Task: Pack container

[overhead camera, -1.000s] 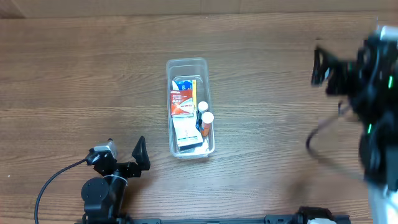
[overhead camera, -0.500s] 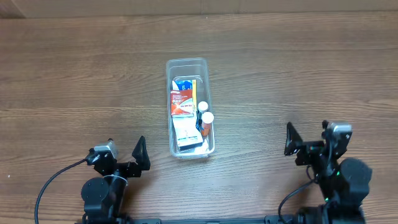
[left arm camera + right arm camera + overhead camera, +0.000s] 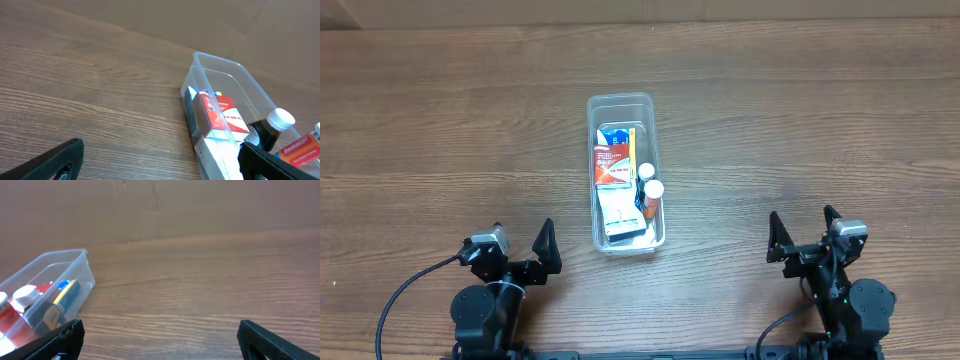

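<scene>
1. Now the container [image 3: 620, 104] lies at the middle of the table [image 3: 440, 120], lengthwise near to far, holding packets [image 3: 612, 165] and two white-capped bottles [image 3: 650, 188].
2. Left gripper [image 3: 522, 228]: near-left of it, jaws wide apart, empty.
3. Right gripper [image 3: 801, 218]: near-right, well apart from it, jaws wide apart, empty.

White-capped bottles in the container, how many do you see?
2 bottles: one by the container's right wall, mid-length; the other just nearer the robot. Packets may hide more.

I have bare brown wooden table [image 3: 800, 120] to pass over on both sides. Only the clear rectangular plastic container [image 3: 620, 110] at the table's middle blocks me, with packets [image 3: 612, 165] and white-capped bottles [image 3: 652, 188] crowding most of its length.
</scene>
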